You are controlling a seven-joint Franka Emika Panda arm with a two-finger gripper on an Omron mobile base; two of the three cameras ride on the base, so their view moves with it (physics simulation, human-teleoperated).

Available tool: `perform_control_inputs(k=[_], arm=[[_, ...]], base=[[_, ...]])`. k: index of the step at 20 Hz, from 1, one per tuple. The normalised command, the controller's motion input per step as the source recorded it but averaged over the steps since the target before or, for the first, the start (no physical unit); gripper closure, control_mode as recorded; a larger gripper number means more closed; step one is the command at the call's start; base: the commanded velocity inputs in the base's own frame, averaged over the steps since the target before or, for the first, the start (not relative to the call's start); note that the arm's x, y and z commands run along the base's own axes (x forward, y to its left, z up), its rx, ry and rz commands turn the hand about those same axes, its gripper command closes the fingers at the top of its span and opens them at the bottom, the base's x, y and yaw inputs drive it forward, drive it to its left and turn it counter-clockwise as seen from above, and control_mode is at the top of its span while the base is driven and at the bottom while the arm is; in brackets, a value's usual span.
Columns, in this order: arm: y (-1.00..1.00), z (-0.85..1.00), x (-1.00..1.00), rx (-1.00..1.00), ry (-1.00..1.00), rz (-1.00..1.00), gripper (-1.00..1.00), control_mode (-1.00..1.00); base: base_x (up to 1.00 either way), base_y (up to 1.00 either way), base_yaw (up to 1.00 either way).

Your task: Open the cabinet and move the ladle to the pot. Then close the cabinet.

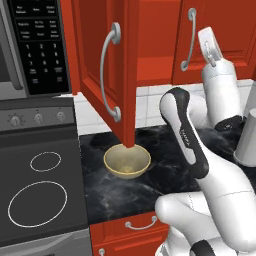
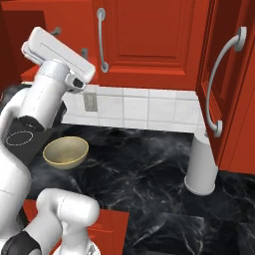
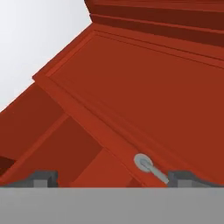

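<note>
1. Right at my fingertips, in the hand view, I see just two small dark tips cut off by the bottom edge. They stand wide apart, with nothing between them.
2. Just past them lies a red panelled door of the cabinet, slanting across my sight. The round end of a silver handle sits close to my right tip; the rest of that handle is cut off.
3. To the left of that door I look into darker red hollows and ledges. I cannot make out whether anything lies inside.
4. From the left base view my hand is raised before the closed right door, and the arm hides the fingers themselves.
5. The left door hangs swung out over the counter, its lower corner above a shallow yellowish bowl on the black marble counter.
6. The pot stands on the counter near the white tiled wall. In the right base view another red door partly covers its upper right side.
7. On the far left, the stove and microwave keypad run off the edge.
</note>
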Motion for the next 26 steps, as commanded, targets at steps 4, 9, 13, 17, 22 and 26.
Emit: perform_control_inputs(k=[4,9,13,17,22,26], arm=[[0.26,0.92,-1.00,-0.12,0.03,0.00,-1.00,-1.00],[0.15,0.71,-1.00,-0.22,0.07,-0.01,-1.00,-1.00],[0.00,0.11,-1.00,-0.29,0.10,-0.06,-1.00,-1.00],[0.00,-0.18,-0.92,-0.32,0.10,-0.09,-1.00,-1.00],[0.02,-0.49,-0.71,-0.31,0.03,-0.12,-1.00,-1.00],[0.23,-0.53,-0.56,-0.29,0.00,-0.17,-1.00,-1.00]], base=[[0.00,0.00,0.00],[0.00,0.00,0.00],[0.00,0.00,0.00],[0.00,0.00,0.00],[0.00,0.00,0.00],[0.00,0.00,0.00]])
